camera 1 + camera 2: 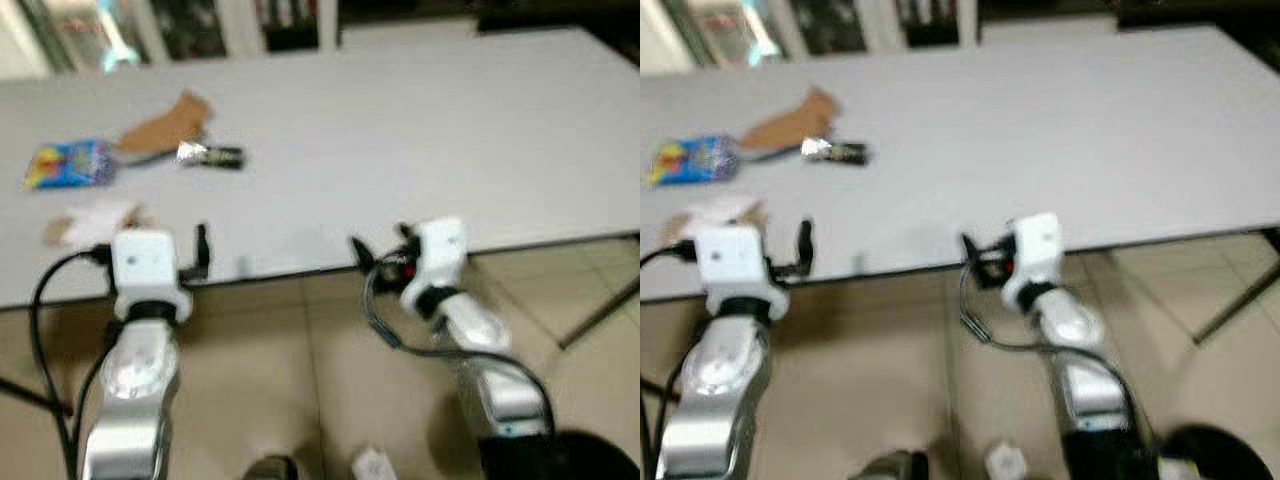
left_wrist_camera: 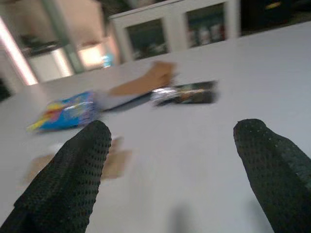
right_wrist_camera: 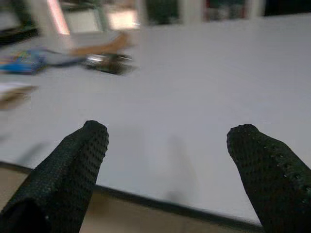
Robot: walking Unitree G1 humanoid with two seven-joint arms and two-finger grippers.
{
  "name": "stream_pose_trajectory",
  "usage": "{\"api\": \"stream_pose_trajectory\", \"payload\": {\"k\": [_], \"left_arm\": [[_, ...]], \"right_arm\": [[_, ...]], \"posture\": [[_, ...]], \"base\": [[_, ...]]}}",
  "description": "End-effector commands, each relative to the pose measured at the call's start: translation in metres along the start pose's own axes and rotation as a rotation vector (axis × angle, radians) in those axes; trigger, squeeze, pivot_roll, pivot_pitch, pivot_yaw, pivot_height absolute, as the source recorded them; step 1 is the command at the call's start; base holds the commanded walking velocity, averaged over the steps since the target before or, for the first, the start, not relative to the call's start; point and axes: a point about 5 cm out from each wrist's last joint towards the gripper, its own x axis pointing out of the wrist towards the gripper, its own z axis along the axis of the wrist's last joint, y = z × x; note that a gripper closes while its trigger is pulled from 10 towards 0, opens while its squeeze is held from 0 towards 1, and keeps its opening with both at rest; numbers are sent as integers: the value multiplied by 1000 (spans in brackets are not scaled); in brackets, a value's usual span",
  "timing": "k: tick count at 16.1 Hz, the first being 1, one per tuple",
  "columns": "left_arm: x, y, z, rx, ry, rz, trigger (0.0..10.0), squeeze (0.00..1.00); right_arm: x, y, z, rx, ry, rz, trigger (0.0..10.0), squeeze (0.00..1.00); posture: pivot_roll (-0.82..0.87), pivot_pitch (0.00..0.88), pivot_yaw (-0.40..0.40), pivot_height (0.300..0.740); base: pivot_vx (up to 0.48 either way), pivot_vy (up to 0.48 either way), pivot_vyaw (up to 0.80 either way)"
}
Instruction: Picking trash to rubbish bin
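Four scraps lying on tabletop (image 1: 420,150): blue wrapper (image 1: 68,163), cardboard (image 1: 165,125), dark wrapper (image 1: 212,155), paper (image 1: 95,222). Both fingers (image 2: 73,179) spread wide, holding nothing; reaching left gripper (image 1: 201,248) toward paper, nearest edge, advisable.

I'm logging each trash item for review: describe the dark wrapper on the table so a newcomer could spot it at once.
On the large white table, look to the robot's left, where the litter is gathered. The dark wrapper lies just beside the brown cardboard scrap, on its right. It is the only black piece, with a shiny silver crumpled end, unlike the bright blue packet further left.
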Motion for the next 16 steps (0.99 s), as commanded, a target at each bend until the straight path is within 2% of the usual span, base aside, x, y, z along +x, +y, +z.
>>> {"api": "stream_pose_trajectory", "payload": {"k": [1,5,11,16], "left_arm": [[-2,-1,1,-11,2,-9,10000,0],[-1,-1,-1,-20,15,-5,10000,0],[1,1,-3,-41,31,6,10000,0],[0,-1,-7,-90,54,-5,10000,0]], "right_arm": [[-1,-2,4,-4,-11,-4,10000,0],[0,-4,5,-6,-12,-6,10000,0],[1,-2,6,-5,-14,1,10000,0],[1,-3,7,12,-16,-1,10000,0]], "posture": [[-44,139,56,740],[-44,139,56,740],[-45,140,51,740],[-47,140,49,740]], "base": [[0,0,800],[0,0,800],[0,0,533],[0,0,0]]}}
